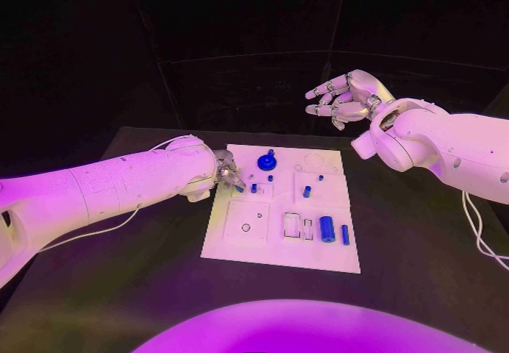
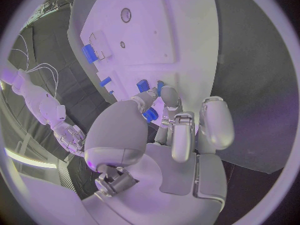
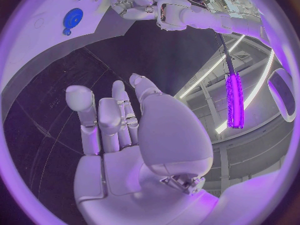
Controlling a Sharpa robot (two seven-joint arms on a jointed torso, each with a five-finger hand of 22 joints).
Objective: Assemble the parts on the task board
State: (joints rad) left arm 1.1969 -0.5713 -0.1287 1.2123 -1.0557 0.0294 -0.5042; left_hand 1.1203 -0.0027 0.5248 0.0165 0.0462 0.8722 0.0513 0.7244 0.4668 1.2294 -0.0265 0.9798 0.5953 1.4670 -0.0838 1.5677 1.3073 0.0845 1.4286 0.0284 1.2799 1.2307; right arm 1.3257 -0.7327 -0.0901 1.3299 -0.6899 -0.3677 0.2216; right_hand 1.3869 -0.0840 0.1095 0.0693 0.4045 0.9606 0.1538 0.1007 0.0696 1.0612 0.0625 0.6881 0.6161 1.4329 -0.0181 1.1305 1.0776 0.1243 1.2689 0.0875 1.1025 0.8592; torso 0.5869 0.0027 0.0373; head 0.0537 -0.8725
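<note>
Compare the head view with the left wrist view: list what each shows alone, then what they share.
Head view alone: the thin blue bar near the board's front edge.
Left wrist view alone: a bright strip light.
Shared: the white task board, silver left hand, and raised right hand.

Left hand [image 1: 226, 173] lowered, right hand [image 1: 348, 98] raised

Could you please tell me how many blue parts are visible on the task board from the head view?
9: a round one and a small one at the far edge, five small ones mid-board, two cylinders near. The left hand may hide more.
</note>
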